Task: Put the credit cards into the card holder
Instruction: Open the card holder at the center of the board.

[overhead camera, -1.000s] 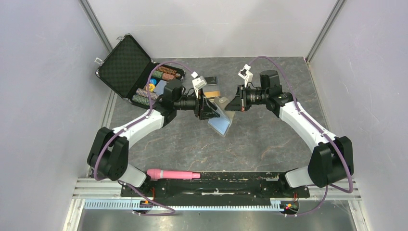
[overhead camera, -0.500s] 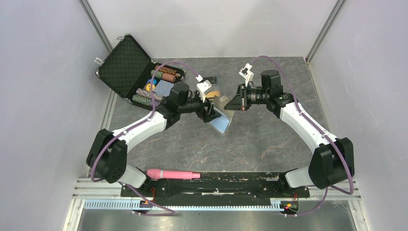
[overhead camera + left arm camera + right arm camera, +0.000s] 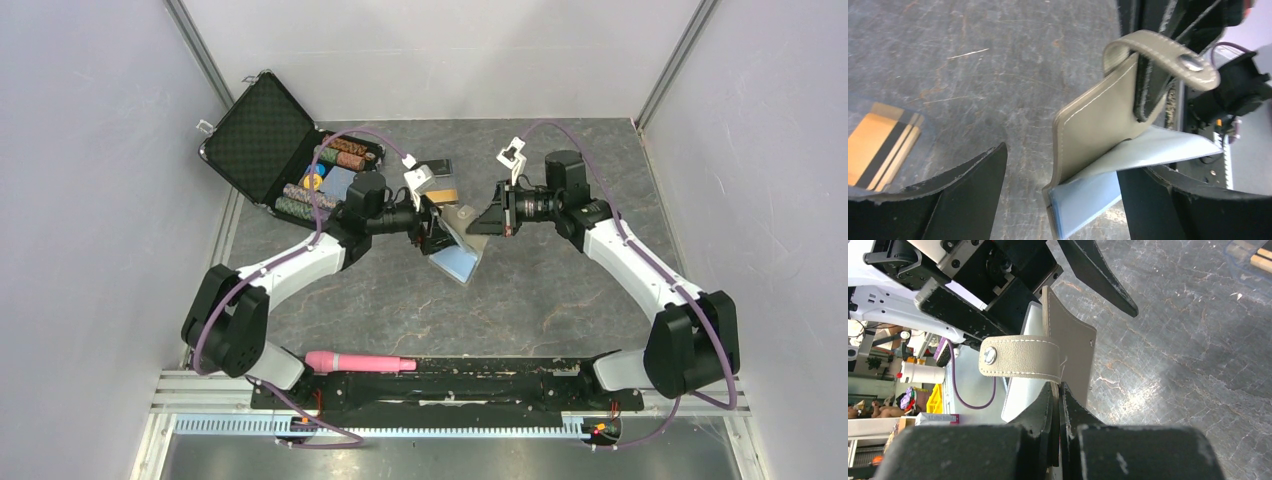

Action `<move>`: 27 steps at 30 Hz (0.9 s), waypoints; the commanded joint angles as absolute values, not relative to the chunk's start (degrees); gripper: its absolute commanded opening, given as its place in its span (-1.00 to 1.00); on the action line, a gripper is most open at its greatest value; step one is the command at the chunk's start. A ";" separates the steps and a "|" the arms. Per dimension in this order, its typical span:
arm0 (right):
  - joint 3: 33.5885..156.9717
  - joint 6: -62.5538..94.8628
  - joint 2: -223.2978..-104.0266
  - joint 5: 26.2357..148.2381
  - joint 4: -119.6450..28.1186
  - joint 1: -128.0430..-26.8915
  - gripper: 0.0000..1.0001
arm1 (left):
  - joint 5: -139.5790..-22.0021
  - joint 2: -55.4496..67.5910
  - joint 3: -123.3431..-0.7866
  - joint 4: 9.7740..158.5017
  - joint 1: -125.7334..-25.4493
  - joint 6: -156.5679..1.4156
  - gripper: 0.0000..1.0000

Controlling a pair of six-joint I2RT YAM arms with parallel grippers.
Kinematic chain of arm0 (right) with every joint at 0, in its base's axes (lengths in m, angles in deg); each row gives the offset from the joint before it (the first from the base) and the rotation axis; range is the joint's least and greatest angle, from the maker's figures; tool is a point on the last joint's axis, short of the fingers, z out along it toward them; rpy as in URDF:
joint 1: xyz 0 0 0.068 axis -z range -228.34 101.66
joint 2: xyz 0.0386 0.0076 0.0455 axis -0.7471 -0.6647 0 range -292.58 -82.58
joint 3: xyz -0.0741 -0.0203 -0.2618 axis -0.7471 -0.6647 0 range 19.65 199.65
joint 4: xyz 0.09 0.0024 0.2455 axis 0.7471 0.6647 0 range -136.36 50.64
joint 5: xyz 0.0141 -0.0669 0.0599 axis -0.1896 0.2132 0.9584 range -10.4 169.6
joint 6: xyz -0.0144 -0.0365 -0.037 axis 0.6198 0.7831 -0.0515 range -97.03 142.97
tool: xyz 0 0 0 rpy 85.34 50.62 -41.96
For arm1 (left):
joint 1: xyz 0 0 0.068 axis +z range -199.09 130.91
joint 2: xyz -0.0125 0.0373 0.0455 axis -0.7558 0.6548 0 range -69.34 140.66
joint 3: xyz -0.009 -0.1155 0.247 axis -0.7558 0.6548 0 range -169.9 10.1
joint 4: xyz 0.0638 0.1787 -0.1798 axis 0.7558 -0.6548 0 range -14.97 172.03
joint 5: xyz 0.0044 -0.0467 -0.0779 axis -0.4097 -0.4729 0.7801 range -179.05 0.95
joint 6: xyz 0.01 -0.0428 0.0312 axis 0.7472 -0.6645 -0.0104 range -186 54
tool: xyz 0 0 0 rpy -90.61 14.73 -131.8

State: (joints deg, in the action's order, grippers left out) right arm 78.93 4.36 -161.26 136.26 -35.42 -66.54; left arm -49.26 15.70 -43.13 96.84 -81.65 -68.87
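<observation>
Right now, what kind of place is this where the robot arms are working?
Probably a robot test booth: plain pale walls box in a grey table, and the left arm and right arm are bolted to a black rail at its near edge.

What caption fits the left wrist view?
Folding taupe card holder, light blue inside, between the left arm's spread black fingers; orange-gold striped card lying nearby.

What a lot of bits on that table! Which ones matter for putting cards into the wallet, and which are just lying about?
Part of the job:
- card holder, pinched in the right claw
- credit cards, on the table

Just lying about:
- poker chip case, open at the back left
- pink object by the arm bases
</observation>
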 commanded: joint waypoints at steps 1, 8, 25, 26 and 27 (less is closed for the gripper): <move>77.07 5.69 -159.85 138.19 -36.16 -66.71 -1.00 | -39.30 16.41 -43.24 107.48 -81.19 -75.84 0.63; 76.04 6.18 -159.72 134.41 -36.24 -66.71 -1.00 | -32.32 17.42 -43.60 111.34 -80.76 -83.69 0.00; 76.41 9.99 -156.45 128.64 -34.21 -64.94 0.47 | -32.32 16.95 -49.80 85.97 -79.59 -75.42 -0.96; 76.48 10.95 -156.27 128.83 -33.49 -64.79 0.55 | -32.23 16.95 -50.58 84.00 -79.59 -74.37 -0.96; 76.44 11.82 -156.24 129.41 -33.02 -64.78 0.62 | -32.20 16.85 -51.04 82.46 -79.67 -73.83 -0.96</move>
State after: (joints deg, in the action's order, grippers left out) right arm 75.83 8.10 -158.30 129.59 -34.24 -65.33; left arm -33.72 17.64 -46.60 92.27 -79.94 -80.08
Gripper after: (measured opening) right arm 0.756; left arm 0.053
